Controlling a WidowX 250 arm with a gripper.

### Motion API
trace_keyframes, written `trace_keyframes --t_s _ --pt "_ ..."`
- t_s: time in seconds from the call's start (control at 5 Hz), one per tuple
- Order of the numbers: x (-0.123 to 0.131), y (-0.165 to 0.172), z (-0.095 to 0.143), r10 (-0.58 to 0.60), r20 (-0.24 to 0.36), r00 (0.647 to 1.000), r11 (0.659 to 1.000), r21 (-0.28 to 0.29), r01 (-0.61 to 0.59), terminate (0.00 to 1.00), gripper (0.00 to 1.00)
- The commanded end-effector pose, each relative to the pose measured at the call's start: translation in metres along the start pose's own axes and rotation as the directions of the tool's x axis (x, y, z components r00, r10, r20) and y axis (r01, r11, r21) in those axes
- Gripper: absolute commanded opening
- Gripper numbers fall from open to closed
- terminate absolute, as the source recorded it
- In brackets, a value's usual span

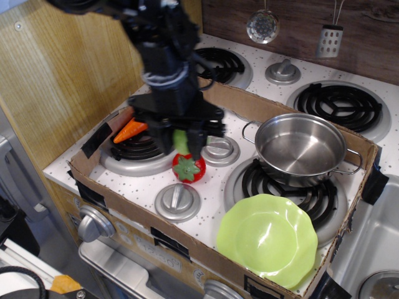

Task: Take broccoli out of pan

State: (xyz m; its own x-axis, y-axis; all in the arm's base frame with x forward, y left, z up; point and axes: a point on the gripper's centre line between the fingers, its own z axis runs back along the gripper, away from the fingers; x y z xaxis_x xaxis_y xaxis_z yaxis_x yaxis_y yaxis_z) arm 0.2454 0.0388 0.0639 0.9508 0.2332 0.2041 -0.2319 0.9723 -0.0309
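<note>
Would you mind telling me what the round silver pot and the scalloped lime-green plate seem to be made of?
The round silver pot looks like polished stainless steel: mirror-bright walls and thin wire loop handles. The scalloped lime-green plate is probably glossy moulded plastic, judging by its uniform colour and soft highlights.

Light-green broccoli [181, 141] held by black gripper [181, 144], shiny silver pan [300, 148] at 3 o'clock, orange carrot [130, 130], red tomato [188, 168] topped green, lime-green plate [270, 239], white speckled stovetop [144, 182]

We find no readable text, label, brand, number or sign anywhere in this view: neither on the stove knobs, the cardboard wall, the wooden panel nor the hanging utensils.
</note>
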Motion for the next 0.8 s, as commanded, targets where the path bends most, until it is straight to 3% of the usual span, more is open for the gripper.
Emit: trace_keyframes --t_s 0.0,0.2,0.4,0.6 --pt "-0.022 0.018 0.011 0.057 0.035 0.998 0.995 0.081 -0.060 0.00 0.00" --pt "-0.035 0.031 0.002 0.078 0.019 0.997 0.992 0.100 -0.080 0.00 0.00" --pt "-0.042 0.041 -0.025 0.077 -0.001 0.997 0.996 0.054 -0.077 0.00 0.00" --pt "-0.040 0.045 -0.031 0.051 -0.027 0.998 0.998 0.030 -0.050 0.00 1.00"
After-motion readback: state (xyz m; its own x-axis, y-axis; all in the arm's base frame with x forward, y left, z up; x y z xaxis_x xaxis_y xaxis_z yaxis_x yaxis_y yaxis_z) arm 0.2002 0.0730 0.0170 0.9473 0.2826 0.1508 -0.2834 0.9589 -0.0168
